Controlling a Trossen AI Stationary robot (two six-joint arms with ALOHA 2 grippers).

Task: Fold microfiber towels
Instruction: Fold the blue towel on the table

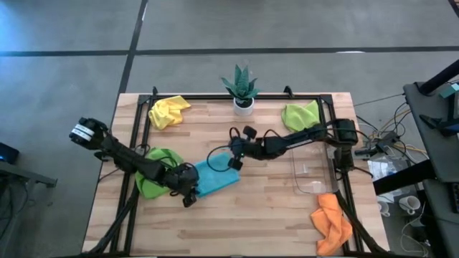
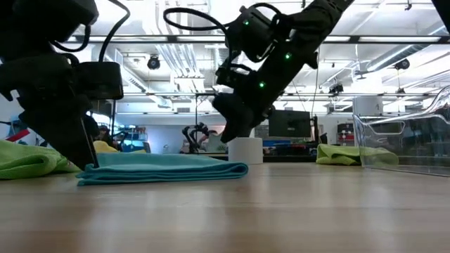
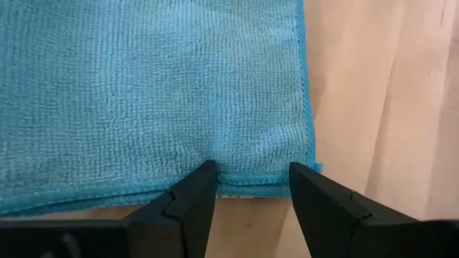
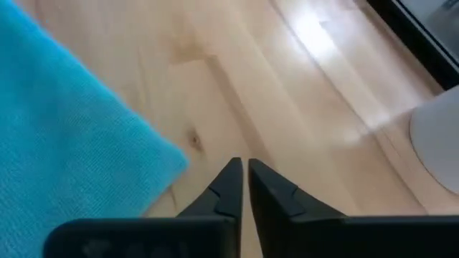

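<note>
Right now I see the light blue towel (image 1: 215,178) lying folded and flat on the wooden table (image 1: 251,215), and I place everything else from it. My left gripper (image 3: 252,188) is down at the towel's near edge, fingers spread with that edge sitting between the tips, not pinched. My right gripper (image 4: 240,188) hangs just above the table beside the towel's far corner; its fingers are nearly together with only a slit between them, and they grasp nothing. One lime green towel (image 1: 155,172) lies bunched against the blue towel's left side, under my left arm. Another lime green towel (image 1: 301,115) and the yellow towel (image 1: 168,111) sit well beyond it, either side of the potted plant (image 1: 242,87). An orange towel (image 1: 331,222) lies crumpled well off to its right, near the clear tray (image 1: 313,172).
</note>
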